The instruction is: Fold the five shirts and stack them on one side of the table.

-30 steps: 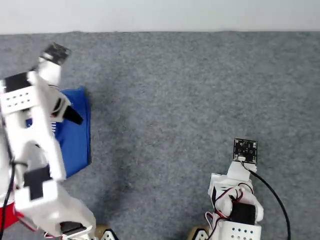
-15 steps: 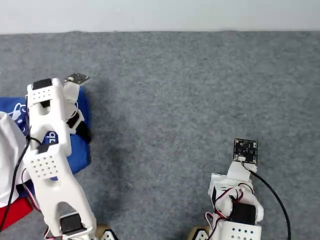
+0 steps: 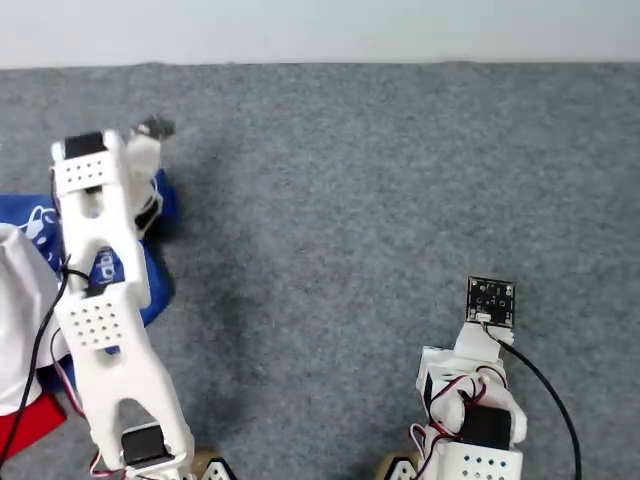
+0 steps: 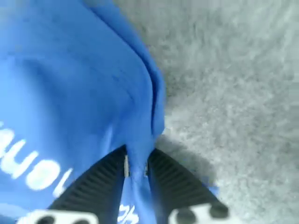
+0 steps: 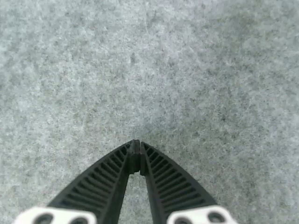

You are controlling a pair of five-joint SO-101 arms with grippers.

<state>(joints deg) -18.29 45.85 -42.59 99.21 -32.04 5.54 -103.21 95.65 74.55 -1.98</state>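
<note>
Two arms, grey felt table (image 3: 350,200). Blue shirt (image 4: 70,84) at table's left edge, fold pinched tight in left gripper (image 4: 137,169). White shirt (image 3: 18,300), red shirt (image 3: 25,432) right beside. Right gripper (image 5: 137,158) closed on nothing, well apart.

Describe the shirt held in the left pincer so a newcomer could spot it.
On the grey table, look to the side under the left arm. The blue shirt lies there, a fold nipped in the left pincer. Beside it are a white cloth and a red cloth; it alone is blue with white lettering.
</note>
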